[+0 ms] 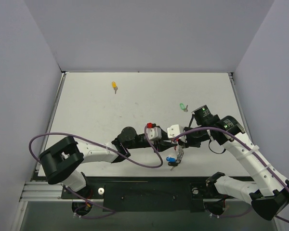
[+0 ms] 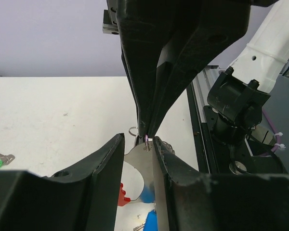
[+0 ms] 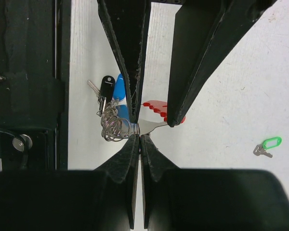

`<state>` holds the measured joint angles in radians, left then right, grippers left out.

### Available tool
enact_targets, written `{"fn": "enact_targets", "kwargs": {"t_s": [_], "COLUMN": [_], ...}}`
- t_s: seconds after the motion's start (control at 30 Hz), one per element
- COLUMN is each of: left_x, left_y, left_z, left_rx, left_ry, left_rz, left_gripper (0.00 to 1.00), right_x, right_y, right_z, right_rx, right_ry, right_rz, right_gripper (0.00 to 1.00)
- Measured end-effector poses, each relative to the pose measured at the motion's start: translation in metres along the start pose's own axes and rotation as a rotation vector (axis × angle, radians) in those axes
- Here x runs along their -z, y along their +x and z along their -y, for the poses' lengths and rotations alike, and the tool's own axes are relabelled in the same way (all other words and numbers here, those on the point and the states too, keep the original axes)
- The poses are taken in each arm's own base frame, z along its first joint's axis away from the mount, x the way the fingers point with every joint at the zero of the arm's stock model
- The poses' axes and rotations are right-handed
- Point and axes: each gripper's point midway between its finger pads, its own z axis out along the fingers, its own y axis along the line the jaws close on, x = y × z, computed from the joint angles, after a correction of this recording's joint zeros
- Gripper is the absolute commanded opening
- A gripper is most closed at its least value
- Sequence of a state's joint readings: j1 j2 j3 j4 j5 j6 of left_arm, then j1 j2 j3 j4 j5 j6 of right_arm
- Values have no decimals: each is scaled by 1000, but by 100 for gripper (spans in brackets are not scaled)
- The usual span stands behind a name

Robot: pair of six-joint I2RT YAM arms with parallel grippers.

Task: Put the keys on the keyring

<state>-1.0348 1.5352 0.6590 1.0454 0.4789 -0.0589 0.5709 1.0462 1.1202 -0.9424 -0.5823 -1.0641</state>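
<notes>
The keyring (image 3: 114, 126), a bunch of silvery wire rings with a flat silver plate (image 2: 137, 168), hangs well above the table. A black key (image 3: 106, 88), a blue tag (image 3: 119, 94) and a red piece (image 3: 159, 108) hang on it. My right gripper (image 3: 140, 137) is shut on it where ring and plate meet. My left gripper (image 2: 138, 144) spans the plate, with its fingers open around it. The green key (image 1: 183, 107) lies on the table beyond the grippers. Far back on the left lies the yellow key (image 1: 114, 86).
The white table (image 1: 86, 110) has grey walls on three sides. A black rail (image 1: 149, 192) with the arm bases runs along the near edge, in front of the keyring. A purple cable (image 1: 135, 156) loops over the left arm.
</notes>
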Motion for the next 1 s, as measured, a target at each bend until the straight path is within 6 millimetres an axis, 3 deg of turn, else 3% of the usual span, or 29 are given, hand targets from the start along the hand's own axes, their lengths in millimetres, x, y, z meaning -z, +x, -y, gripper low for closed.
{"fn": "enact_targets", "kwargs": {"t_s": [0.77, 0.83, 0.9, 1.0], "left_x": [-12, -12, -12, -12], "left_y": [18, 19, 19, 21], "left_z": [10, 10, 8, 8], "left_rx": [36, 35, 33, 36], "left_ry": [29, 28, 23, 20], "left_rz": [-33, -35, -37, -47], "left_gripper": [33, 25, 9, 5], "right_x": [0, 0, 0, 0], "right_y": [0, 0, 0, 2], "right_z": [0, 0, -1, -2], "right_rx": [-15, -17, -23, -29], "right_ry": [1, 1, -1, -1], "right_rz": [-2, -2, -2, -8], "right_gripper": [0, 0, 0, 0]}}
